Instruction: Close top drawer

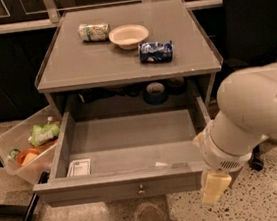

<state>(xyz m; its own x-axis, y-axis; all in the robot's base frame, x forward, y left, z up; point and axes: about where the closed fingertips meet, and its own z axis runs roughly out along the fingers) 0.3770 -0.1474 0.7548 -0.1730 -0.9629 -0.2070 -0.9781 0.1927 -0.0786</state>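
The top drawer (123,187) is wide, shallow and grey, and stands pulled far out of the cabinet toward me. Its flat front has one small round metal knob (141,188) at the centre. A small white card (79,167) lies inside at the front left corner. My arm (250,119) comes in from the right and covers the drawer's front right corner. My gripper (214,186) hangs at the arm's end, just in front of the drawer front at its right end and right of the knob.
On the cabinet top (72,65) lie a green can (94,32), a white bowl (128,35) and a blue packet (155,51). A clear bin (14,163) with snacks stands on the floor at the left. A dark chair (257,12) stands at the right.
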